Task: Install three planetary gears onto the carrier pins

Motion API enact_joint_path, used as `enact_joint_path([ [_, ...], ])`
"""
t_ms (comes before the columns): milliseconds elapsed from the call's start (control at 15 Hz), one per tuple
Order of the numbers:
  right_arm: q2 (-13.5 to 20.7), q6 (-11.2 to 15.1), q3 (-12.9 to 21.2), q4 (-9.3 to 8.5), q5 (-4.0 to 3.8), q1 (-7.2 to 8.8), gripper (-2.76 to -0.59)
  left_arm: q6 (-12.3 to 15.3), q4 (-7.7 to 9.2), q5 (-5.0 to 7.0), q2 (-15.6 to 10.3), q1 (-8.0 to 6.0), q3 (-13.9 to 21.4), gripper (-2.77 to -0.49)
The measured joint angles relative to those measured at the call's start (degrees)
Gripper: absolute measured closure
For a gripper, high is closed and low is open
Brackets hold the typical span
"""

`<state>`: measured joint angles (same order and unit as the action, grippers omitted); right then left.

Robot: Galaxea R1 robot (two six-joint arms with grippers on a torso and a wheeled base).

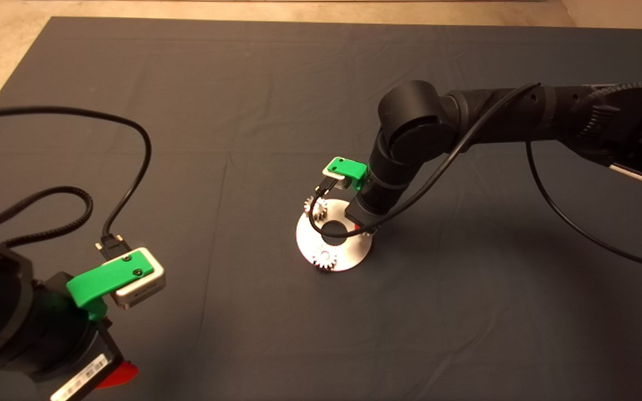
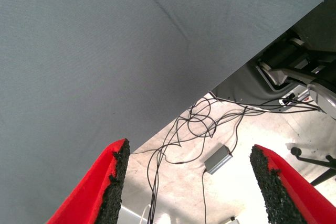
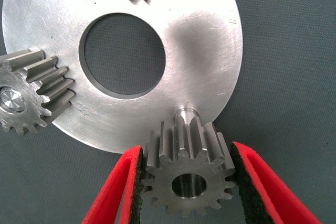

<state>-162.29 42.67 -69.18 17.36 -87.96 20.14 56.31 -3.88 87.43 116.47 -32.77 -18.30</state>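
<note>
Dark mat [image 1: 243, 83] — silver disc [image 1: 354, 253] on it

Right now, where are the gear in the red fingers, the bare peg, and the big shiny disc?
held gear [image 3: 190, 184], right wrist view, face beside its hole.
bare peg [image 3: 186, 113], right wrist view, its top.
disc [image 3: 202, 40], right wrist view, bare flat face.

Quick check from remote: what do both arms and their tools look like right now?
Both arms are black with rounded joints and loose black cables. The right tool and the left tool have red fingers with rough black pads. Each wrist carries a green bracket on a white-silver camera block; the left arm shows a barcode label.
</note>
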Motion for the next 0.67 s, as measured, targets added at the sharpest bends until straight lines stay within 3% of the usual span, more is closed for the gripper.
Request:
enact_joint_path([
  [667, -0.3, 0.0, -0.3, 0.05, -0.27, 0.0, -1.05, 0.0, 0.0, 0.01, 0.0, 0.0, 0.0, -1.6],
])
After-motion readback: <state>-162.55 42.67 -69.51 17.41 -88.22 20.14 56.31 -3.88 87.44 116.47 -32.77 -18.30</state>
